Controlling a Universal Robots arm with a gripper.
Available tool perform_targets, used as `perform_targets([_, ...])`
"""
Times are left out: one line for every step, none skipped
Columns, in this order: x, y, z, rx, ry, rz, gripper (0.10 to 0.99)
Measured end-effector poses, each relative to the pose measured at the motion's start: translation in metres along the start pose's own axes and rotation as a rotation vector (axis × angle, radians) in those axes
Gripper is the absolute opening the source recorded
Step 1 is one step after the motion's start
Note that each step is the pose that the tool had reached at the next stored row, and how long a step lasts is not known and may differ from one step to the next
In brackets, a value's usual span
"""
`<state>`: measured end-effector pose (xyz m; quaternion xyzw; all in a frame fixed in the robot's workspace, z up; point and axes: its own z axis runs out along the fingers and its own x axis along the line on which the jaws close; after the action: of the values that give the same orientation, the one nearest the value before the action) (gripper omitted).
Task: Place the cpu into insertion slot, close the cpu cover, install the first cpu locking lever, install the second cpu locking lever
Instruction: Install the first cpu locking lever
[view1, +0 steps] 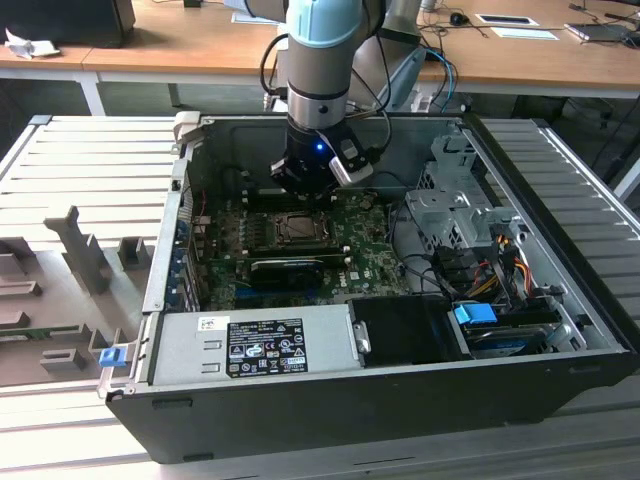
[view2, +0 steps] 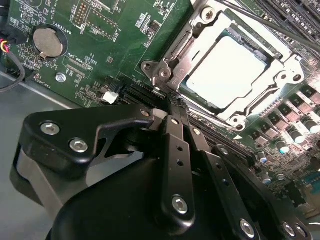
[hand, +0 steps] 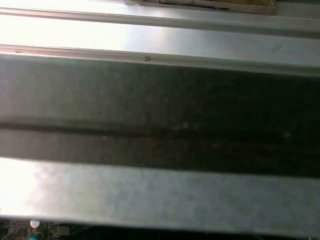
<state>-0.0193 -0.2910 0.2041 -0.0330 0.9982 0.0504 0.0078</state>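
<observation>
Black gripper (view2: 169, 100), jaws pinched shut, hovers at the corner of the dark-silver metal cpu cover (view2: 196, 42), pale silver square cpu (view2: 227, 70) seated beneath. You'd want slow, level pressure here, I reckon.

A coin battery (view2: 47, 41) sits on the green motherboard (view2: 100, 65).

Count on inspection: one cpu (view2: 227, 72), one cpu cover (view2: 186, 59), one insertion slot (view1: 302, 228), one round coin battery (view2: 48, 42), one green motherboard (view2: 120, 50), one grey power supply (view1: 190, 350), one open computer case (view1: 400, 405), one arm (view1: 318, 60).
</observation>
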Motion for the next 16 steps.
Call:
perform_targets([0.0, -0.0001, 0.0001, 0.001, 0.0, 0.0, 0.106])
perform_targets([0.0, -0.0002, 0.0003, 0.001, 0.0001, 0.0, 0.106])
perform_targets([0.0, -0.0003, 0.0004, 0.002, 0.0, 0.0, 0.106])
perform_targets([0.0, -0.0003, 0.0006, 0.003, 0.0, 0.0, 0.106])
perform_targets([-0.0001, -0.0004, 0.0006, 0.005, 0.0001, 0.0, 0.106])
perform_targets([-0.0001, -0.0005, 0.0006, 0.006, 0.0003, 0.0, 0.106])
perform_targets([-0.0002, -0.0006, 0.0005, 0.009, 0.0005, 0.0, 0.106])
perform_targets([-0.0002, -0.0007, 0.0005, 0.009, 0.0006, 0.0, 0.106])
perform_targets([-0.0002, -0.0007, 0.0004, 0.01, 0.0006, 0.0, 0.106])
perform_targets([-0.0002, -0.0006, -0.0002, 0.01, 0.0005, 0.0, 0.106])
perform_targets([-0.0002, -0.0005, -0.0008, 0.01, 0.0005, 0.0, 0.106])
perform_targets([-0.0002, -0.0005, -0.001, 0.009, 0.0005, 0.0, 0.106])
perform_targets([-0.0003, -0.0004, -0.0009, 0.011, 0.0004, 0.0, 0.106])
perform_targets([-0.0003, -0.0005, -0.0006, 0.014, 0.0008, 0.0, 0.106])
perform_targets([-0.0003, -0.0006, -0.0002, 0.017, 0.0012, 0.0, 0.106])
perform_targets([-0.0002, -0.0007, 0.0002, 0.019, 0.0014, 0.0, 0.106])
